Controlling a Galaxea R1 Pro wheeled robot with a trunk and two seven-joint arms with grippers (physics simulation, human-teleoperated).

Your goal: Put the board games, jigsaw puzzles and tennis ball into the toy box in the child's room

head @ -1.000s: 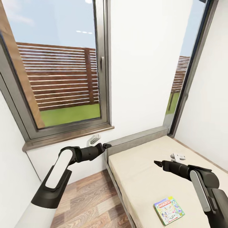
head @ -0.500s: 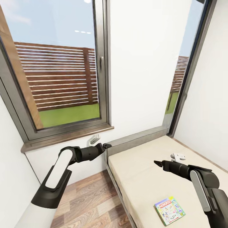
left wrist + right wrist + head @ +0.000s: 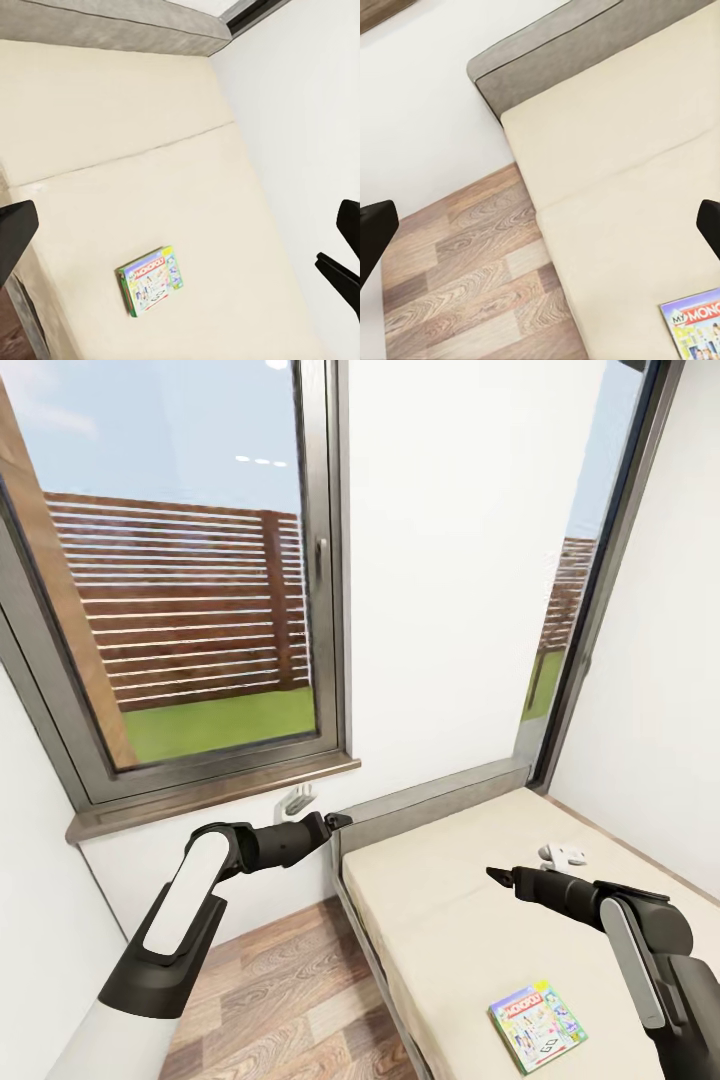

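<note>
One colourful Monopoly board game (image 3: 537, 1026) lies flat on the cream mattress (image 3: 440, 920) near its front edge; it also lies in the left wrist view (image 3: 148, 280), and its corner shows in the right wrist view (image 3: 696, 330). My left gripper (image 3: 338, 821) hangs beside the grey headboard (image 3: 440, 798), over the floor. My right gripper (image 3: 497, 877) hovers above the middle of the mattress, well behind the game. In both wrist views the dark fingers (image 3: 15, 232) (image 3: 373, 232) stand wide apart with nothing between them. The toy box, table, puzzles and ball are out of view.
The small white object (image 3: 562, 853) seen over the mattress is part of my right arm. The white fitting (image 3: 298, 798) seen under the window sill (image 3: 215, 790) is part of my left arm. Wood floor (image 3: 280, 990) runs along the bed's left side. Large windows stand ahead.
</note>
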